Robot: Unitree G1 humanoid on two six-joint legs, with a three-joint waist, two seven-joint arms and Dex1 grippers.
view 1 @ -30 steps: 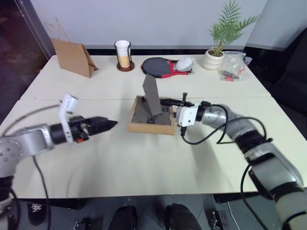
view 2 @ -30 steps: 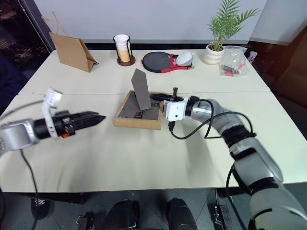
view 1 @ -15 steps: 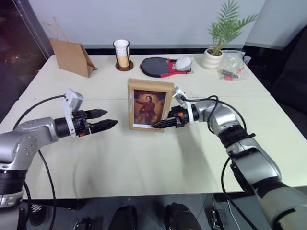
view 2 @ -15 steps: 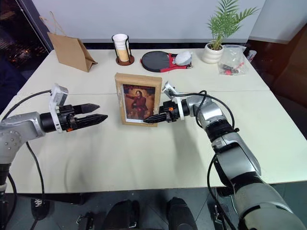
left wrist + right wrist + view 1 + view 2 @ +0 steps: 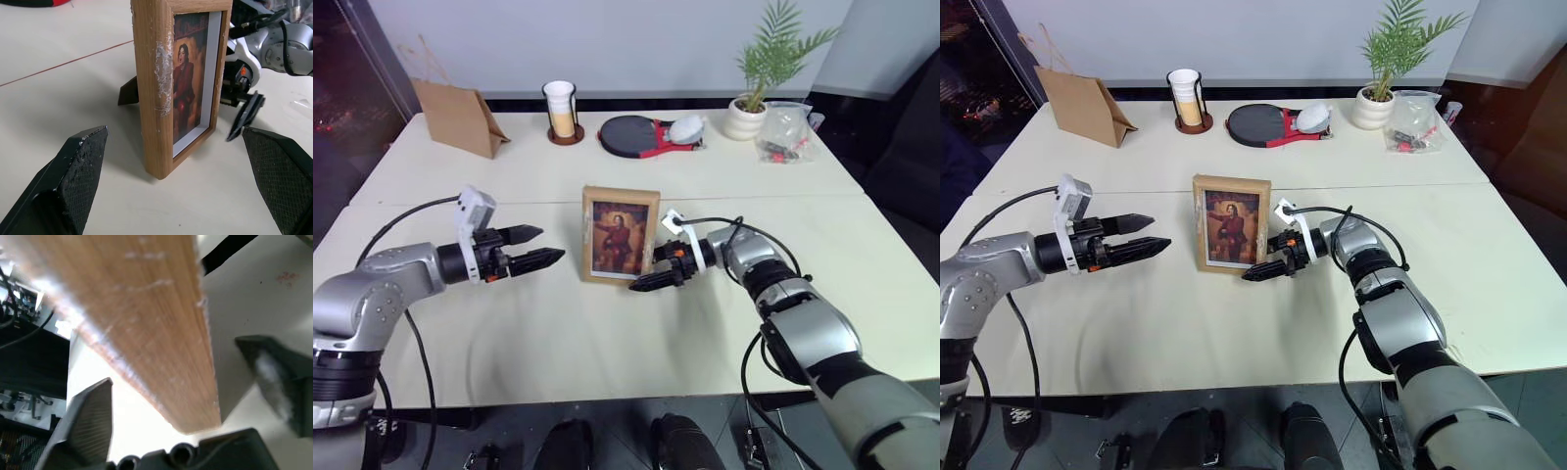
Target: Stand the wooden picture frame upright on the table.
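Small light-wood picture frame (image 5: 621, 234) stands mid-picture on the cream counter (image 5: 607, 343); both claws (image 5: 540, 248) (image 5: 651, 279) spread, next backing clear

Along the far edge, left to right: a brown paper bag (image 5: 460, 117), a cup holder (image 5: 561, 112), a table-tennis paddle (image 5: 638, 135), a potted plant (image 5: 756, 96), and a clear plastic bag (image 5: 787, 131).

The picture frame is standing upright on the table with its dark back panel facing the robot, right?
Not quite. The picture frame stands upright on the table, but its painted portrait faces the robot; the left eye view shows this.
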